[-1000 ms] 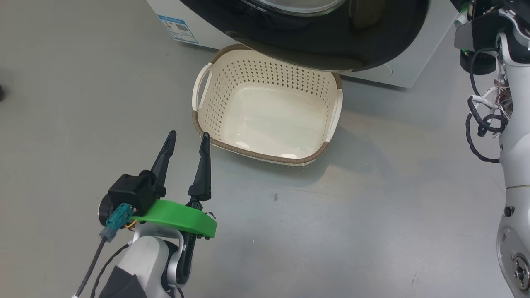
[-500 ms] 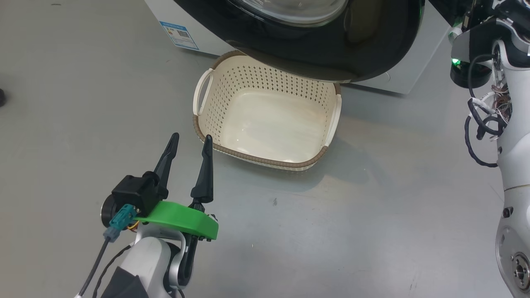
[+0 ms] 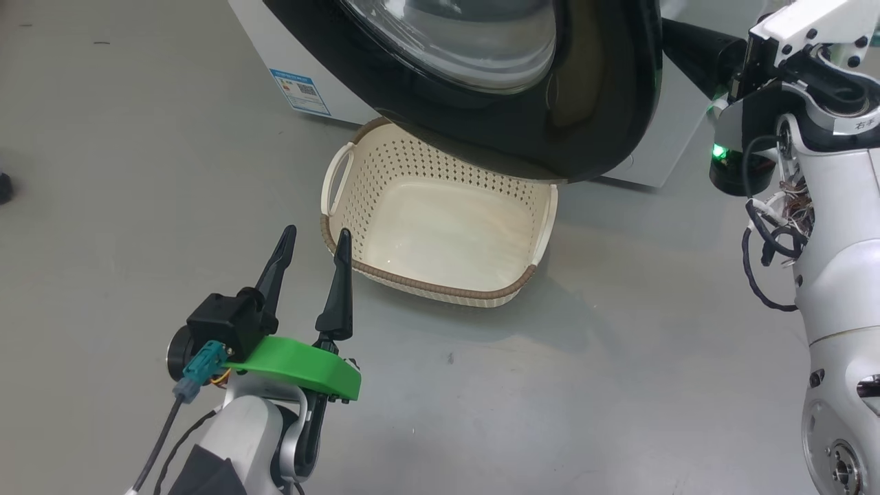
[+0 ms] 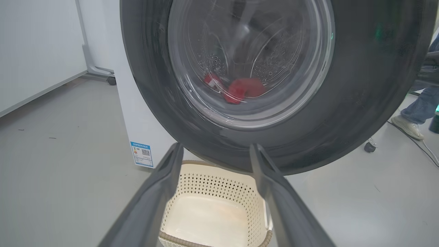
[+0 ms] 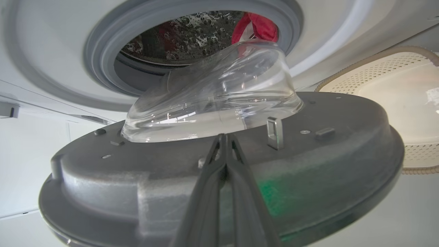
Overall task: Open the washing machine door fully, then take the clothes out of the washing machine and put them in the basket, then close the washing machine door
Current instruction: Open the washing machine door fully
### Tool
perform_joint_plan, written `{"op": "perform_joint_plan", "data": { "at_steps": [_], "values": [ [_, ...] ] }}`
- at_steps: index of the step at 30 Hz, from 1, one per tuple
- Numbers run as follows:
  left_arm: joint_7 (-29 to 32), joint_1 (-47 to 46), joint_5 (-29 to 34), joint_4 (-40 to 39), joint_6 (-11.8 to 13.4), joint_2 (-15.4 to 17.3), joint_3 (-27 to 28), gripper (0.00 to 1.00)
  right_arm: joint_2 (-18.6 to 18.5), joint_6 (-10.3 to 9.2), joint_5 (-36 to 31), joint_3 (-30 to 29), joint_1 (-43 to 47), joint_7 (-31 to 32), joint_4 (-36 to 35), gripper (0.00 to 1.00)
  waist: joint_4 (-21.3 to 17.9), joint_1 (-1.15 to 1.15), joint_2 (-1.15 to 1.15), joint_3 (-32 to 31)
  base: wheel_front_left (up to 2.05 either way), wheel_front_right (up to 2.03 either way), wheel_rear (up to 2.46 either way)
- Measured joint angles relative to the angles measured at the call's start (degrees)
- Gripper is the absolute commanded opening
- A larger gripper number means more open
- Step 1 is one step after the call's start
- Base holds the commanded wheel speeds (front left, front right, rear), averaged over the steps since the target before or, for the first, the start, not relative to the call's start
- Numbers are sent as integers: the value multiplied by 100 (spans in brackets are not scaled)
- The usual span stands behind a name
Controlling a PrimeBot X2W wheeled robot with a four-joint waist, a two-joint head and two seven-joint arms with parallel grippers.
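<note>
Two hands were at different work. The right hand (image 5: 224, 137) had its two dark fingers pressed together with nothing between them. Their tips lay against the grey inner side of the washing machine door (image 5: 308, 164), just below the clear glass bowl, near the centre of the right wrist picture. I judge that it was pushing the door outward, not gripping it. The left hand (image 3: 315, 232), at the lower left of the head picture, stood wide open and empty above the floor (image 3: 619, 385), with its fingers pointing toward the basket (image 3: 426, 282) just beyond them.

The door was only partly open. In the left wrist picture its black rim and glass covered the upper middle of the frame, so it stood between the left hand and the drum, and the clothes (image 4: 245, 89) showed red through the glass. The right hand, behind the door, was therefore the nearer one to the opening. In my judgement the door needed to swing further aside before either hand could reach straight in.

As for the containers, the steel drum (image 5: 178, 37) of the washing machine (image 3: 268, 41) held the red clothes, seen at the top middle of the right wrist picture. The basket stood on the floor partly under the lower edge of the door, and it was empty.
</note>
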Motion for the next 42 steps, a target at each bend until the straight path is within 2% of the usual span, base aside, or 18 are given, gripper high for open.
{"op": "perform_joint_plan", "data": {
  "at_steps": [22,30,42],
  "values": [
    [0,206,94,122,-1,4,-44,100,185,68,412,178,567,198,234,0,-146,0,0,-539,0,0,0],
    [0,212,108,122,-2,5,-55,100,176,71,533,443,659,331,196,0,-140,0,0,-575,0,0,0],
    [0,221,112,125,-3,7,-90,100,182,68,1329,1228,906,547,11,0,-59,0,0,-646,0,0,0]
  ]
}}
